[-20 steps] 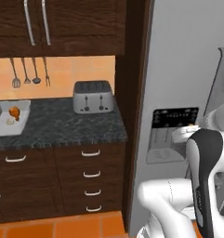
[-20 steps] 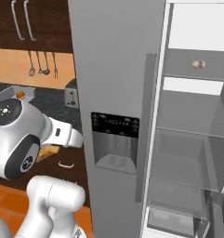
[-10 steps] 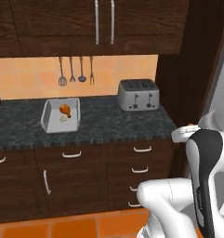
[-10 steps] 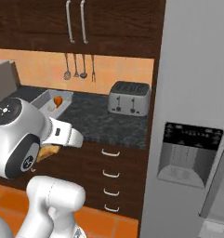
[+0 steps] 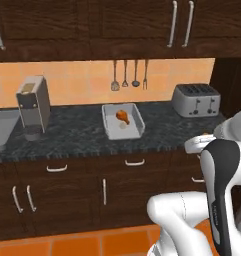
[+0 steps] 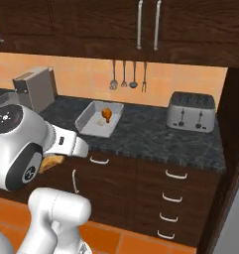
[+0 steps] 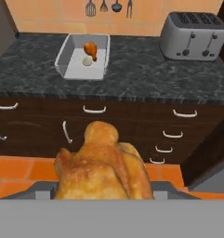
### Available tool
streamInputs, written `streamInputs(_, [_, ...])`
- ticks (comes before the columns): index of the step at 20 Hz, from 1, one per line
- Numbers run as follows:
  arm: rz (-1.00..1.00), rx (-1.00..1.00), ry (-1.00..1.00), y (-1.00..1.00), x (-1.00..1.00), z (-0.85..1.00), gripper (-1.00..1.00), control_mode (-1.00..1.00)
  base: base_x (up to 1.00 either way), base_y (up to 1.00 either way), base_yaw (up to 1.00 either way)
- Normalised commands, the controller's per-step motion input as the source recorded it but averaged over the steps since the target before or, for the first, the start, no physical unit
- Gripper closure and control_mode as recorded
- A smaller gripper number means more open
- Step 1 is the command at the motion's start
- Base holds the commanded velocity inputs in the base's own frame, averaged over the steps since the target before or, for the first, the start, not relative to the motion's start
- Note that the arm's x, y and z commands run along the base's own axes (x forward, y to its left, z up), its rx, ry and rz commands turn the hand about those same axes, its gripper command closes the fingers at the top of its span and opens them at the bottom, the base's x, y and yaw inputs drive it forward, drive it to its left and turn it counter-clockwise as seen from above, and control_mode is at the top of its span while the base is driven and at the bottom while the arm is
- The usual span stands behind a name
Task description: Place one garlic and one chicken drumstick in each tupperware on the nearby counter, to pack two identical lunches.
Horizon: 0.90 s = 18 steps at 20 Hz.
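Looking back half a second, I see that the whole picture has slid sideways, so the base has driven along and the things themselves did not move: the tupperware (image 5: 123, 121) is now near the middle of the desk (image 5: 82, 135) and the toaster (image 5: 196, 99) is toward the right. Inside the tupperware lie a chicken drumstick (image 7: 90, 49) and a garlic (image 7: 87, 61), just beside each other. The fingers are hidden in the hand view behind a second golden chicken drumstick (image 7: 102, 163) (it covers the tips fully), so I cannot tell how far open they are. In the right base view this piece (image 6: 50, 162) shows under the wrist.
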Motion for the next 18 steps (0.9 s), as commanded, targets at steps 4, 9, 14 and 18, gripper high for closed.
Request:
streamInputs(4, [0.0,0.0,0.0,0.0,0.0,0.0,1.0,1.0,0.53,1.0,0.0])
streamInputs(9, [0.0,0.0,0.0,0.0,0.0,0.0,1.0,1.0,0.61,1.0,0.0])
streamInputs(14, [0.0,0.0,0.0,0.0,0.0,0.0,1.0,1.0,0.61,1.0,0.0])
streamInputs(18, [0.0,0.0,0.0,0.0,0.0,0.0,1.0,1.0,0.58,1.0,0.0])
